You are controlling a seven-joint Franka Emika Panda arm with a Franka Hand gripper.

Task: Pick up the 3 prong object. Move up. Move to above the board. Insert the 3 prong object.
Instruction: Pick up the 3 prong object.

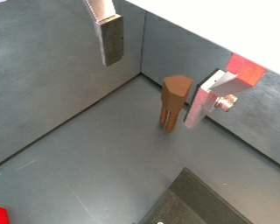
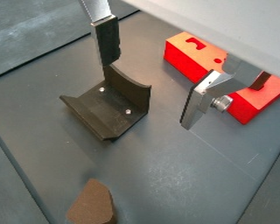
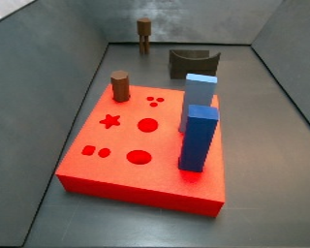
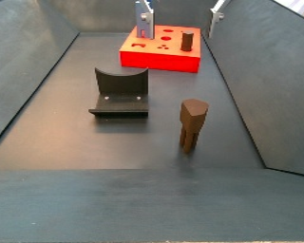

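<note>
The 3 prong object [image 1: 174, 103] is a slim brown piece that stands upright on the grey floor, prongs down, close to a wall corner. It also shows in both side views [image 3: 143, 35] [image 4: 193, 124] and at the edge of a wrist view [image 2: 94, 206]. My gripper [image 1: 152, 92] is open and empty, hovering above the piece, and it also shows in a wrist view [image 2: 150, 92]. One finger [image 1: 205, 101] lies close beside the piece in the picture. The red board [image 3: 132, 145] lies far from the piece, and it also shows in a side view [image 4: 161, 49].
The dark fixture [image 4: 121, 93] stands on the floor between the piece and the board, and shows under a finger in a wrist view [image 2: 108, 109]. On the board stand a brown peg [image 3: 120, 87] and two blue blocks [image 3: 200, 136]. Grey walls enclose the floor.
</note>
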